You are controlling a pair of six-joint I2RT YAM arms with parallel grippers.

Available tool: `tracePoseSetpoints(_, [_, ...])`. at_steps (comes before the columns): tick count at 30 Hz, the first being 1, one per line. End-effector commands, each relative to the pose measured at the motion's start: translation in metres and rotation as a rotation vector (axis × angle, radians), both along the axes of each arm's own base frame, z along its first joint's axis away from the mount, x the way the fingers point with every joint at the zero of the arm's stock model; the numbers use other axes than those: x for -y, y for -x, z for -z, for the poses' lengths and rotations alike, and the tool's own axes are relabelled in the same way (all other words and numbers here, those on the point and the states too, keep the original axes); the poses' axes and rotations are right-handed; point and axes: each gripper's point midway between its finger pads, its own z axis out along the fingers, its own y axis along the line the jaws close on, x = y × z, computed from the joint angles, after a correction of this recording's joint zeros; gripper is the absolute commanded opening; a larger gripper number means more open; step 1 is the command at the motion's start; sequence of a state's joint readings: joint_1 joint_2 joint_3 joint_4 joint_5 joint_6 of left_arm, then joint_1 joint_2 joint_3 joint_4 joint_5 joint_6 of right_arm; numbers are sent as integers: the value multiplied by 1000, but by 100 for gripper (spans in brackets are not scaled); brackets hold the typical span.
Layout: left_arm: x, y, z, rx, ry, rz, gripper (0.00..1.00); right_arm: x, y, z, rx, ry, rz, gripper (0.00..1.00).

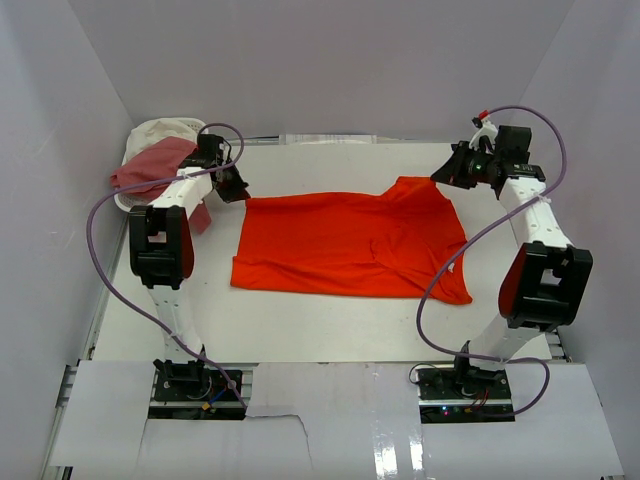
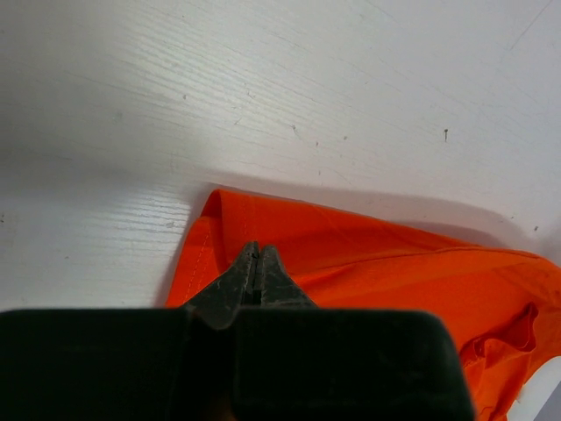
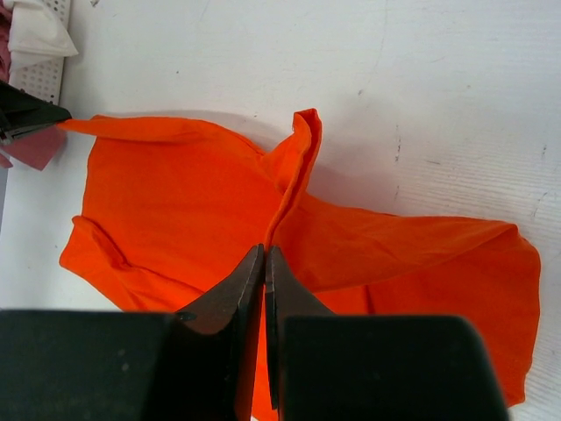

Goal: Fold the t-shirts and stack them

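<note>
- Overhead, the light is bright and even, and shadows on the white table (image 1: 330, 330) are faint and soft-edged.
- From my left wrist, a soft grey shadow lies just beyond the orange-red t-shirt (image 2: 394, 272).
- My left claw (image 2: 257, 256) and right claw (image 3: 265, 254) show as dark, slightly soft shapes close to each lens.

The orange-red shirt (image 1: 350, 245) is one bright, plain colour with no print, and it lies on a white table (image 1: 330, 320) marked with faint grain and small dark specks. The pink shirt (image 1: 150, 170) is a dusty rose and the cream shirt (image 1: 165, 130) an off-white, both plain, and the basket (image 3: 39, 79) is white with rows of holes. The arms (image 1: 172, 305) are white with black joints, and the left gripper (image 2: 256, 254) and right gripper (image 3: 265, 254) are black.
</note>
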State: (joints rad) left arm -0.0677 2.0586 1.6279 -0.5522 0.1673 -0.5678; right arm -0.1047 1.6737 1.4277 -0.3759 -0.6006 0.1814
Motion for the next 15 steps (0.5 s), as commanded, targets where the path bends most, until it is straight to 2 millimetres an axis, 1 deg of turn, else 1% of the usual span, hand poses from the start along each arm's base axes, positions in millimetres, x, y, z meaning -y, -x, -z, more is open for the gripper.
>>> tracePoseSetpoints(1, [-6,-8,-47,111,-9,-7,0,2,7,-21,75,21,-3,8])
tracePoseSetpoints(3, [-8,-6,-43,100,-8,-13,0,3,11,-21,78,25,-1,8])
tracePoseSetpoints(4, [-10,-6,-42,96,-9,-19,0,2,14,-17,67,25,-1,8])
tracePoseSetpoints(5, [-12,-5,-41,93,-8,-24,0,2,17,-19,73,28,-1,8])
tracePoseSetpoints(7, [-16,-3,-37,82,-8,-32,0,2,22,-13,61,27,-1,8])
tracePoseSetpoints(11, [-23,0,-33,68,-6,-45,0,1,33,-13,66,32,-2,8])
tracePoseSetpoints(15, [-25,2,-40,82,-6,-49,0,3,42,-11,67,47,7,8])
